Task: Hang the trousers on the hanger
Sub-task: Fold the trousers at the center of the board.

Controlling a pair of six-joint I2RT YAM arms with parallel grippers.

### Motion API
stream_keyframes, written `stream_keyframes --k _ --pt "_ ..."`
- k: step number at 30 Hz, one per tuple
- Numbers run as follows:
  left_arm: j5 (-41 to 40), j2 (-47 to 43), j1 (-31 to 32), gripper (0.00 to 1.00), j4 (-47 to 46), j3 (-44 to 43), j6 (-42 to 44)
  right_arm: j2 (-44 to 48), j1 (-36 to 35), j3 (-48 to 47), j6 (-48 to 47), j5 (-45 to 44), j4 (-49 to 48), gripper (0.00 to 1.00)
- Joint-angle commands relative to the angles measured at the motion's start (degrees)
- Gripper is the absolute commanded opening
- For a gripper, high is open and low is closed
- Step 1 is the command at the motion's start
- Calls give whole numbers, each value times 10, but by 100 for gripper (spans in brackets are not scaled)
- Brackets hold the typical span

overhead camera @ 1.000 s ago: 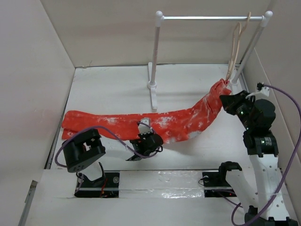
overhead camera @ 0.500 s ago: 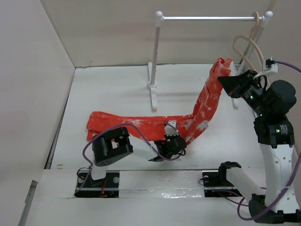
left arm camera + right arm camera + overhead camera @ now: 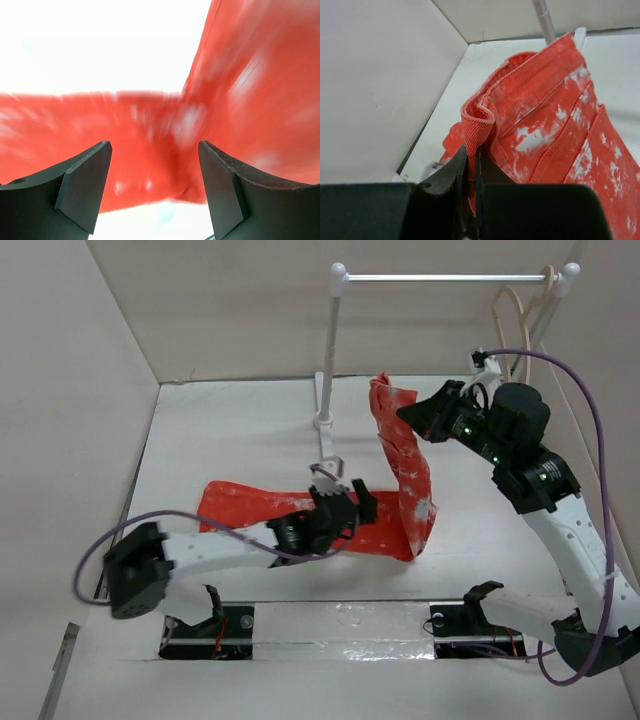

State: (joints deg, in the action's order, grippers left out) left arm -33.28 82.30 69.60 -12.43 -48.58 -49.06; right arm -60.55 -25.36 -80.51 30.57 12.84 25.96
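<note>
The red-orange, white-blotched trousers (image 3: 408, 480) lie across the table (image 3: 230, 440) at the left and rise steeply at their right end. My right gripper (image 3: 408, 412) holds that raised end in the air and is shut on a fold of the waistband (image 3: 479, 125). The left gripper (image 3: 350, 502) hovers over the middle of the lying legs. Its fingers (image 3: 85, 185) stand wide apart with only blurred red cloth (image 3: 150, 150) behind them. The pale beige hanger (image 3: 499, 308) hangs from the rack's bar at the top right, apart from the trousers.
A white-posted rack (image 3: 328, 370) with a metal bar (image 3: 450, 278) stands at the back, its left foot just behind the cloth. White walls (image 3: 80, 390) enclose the table on three sides. The arm bases sit at the near edge.
The right gripper has carried the waistband end up and to the left, away from the hanger. The left gripper has opened, let go of the legs and reached right and further back.
</note>
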Motion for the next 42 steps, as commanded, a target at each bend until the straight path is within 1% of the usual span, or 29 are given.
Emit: stream_keyframes --k 1,2,3,5,6,9,15,18,19,20,22,23,24,26,27,29,30,31,32,33,34,35,36,37,38,39,40,41,42 --pt "-35 -153 -40 67 52 34 35 -29 -37 -47 -2 -49 -98 0" --pt "-29 -187 -66 67 77 46 41 -39 -46 -50 1 -55 -104 0" --pt "-22 -253 -82 66 91 52 51 -49 -64 -57 3 -62 -108 0" --pt "4 -314 -129 64 114 68 58 -82 -84 -68 6 -78 -122 0" --pt "15 -368 -146 63 120 72 64 -93 -102 -73 8 -91 -128 0" --pt "45 -447 -195 61 171 62 80 -151 -129 -102 16 -110 -153 0" --pt "-1 -544 -200 60 253 26 82 -278 -245 -181 6 -162 -181 0" --pt "-37 -591 -200 60 288 16 71 -370 -304 -227 -2 -172 -188 0" --pt "-57 -603 -200 60 293 16 66 -421 -319 -239 -2 -171 -196 0" --pt "-67 -628 -200 60 303 19 60 -448 -349 -253 -2 -172 -205 7" --pt "-92 -646 -200 62 315 17 54 -501 -376 -269 -5 -177 -222 26" --pt "-100 -653 -200 63 329 15 49 -552 -385 -283 -5 -178 -211 49" --pt "-107 -653 -200 65 359 15 35 -575 -397 -313 -4 -169 -201 58" --pt "-122 -669 -200 66 379 9 23 -602 -397 -329 -3 -147 -171 65" --pt "-123 -674 -200 66 389 15 20 -592 -397 -321 -1 -151 -171 71" --pt "-123 -675 -200 68 389 23 12 -549 -397 -234 -2 -170 -212 81" --pt "-123 -674 -200 68 391 32 8 -495 -390 -197 -3 -172 -225 81" --pt "-117 -671 -200 68 386 38 5 -464 -381 -116 -2 -179 -248 81" --pt "-111 -669 -200 68 376 49 5 -433 -381 -71 -2 -189 -253 80" --pt "-106 -661 -200 68 347 71 5 -365 -373 -24 4 -213 -276 79" --pt "-87 -643 -200 68 311 94 11 -330 -362 69 16 -225 -293 70" --pt "-76 -643 -200 68 311 94 13 -295 -355 115 16 -237 -296 61" --pt "-66 -612 -200 68 280 111 15 -260 -348 160 37 -263 -297 48" --pt "-45 -593 -200 68 268 118 15 -191 -340 205 44 -269 -310 33" --pt "-32 -570 -200 68 268 128 15 -157 -320 289 48 -275 -314 0" --pt "-19 -524 -200 68 207 148 14 -124 -307 327 67 -287 -313 0" --pt "17 -501 -200 68 181 160 16 -57 -294 359 78 -288 -298 0" --pt "36 -473 -200 68 149 171 18 -26 -278 390 85 -288 -294 0" --pt "48 -419 -200 68 99 182 23 5 -245 447 92 -294 -293 2"
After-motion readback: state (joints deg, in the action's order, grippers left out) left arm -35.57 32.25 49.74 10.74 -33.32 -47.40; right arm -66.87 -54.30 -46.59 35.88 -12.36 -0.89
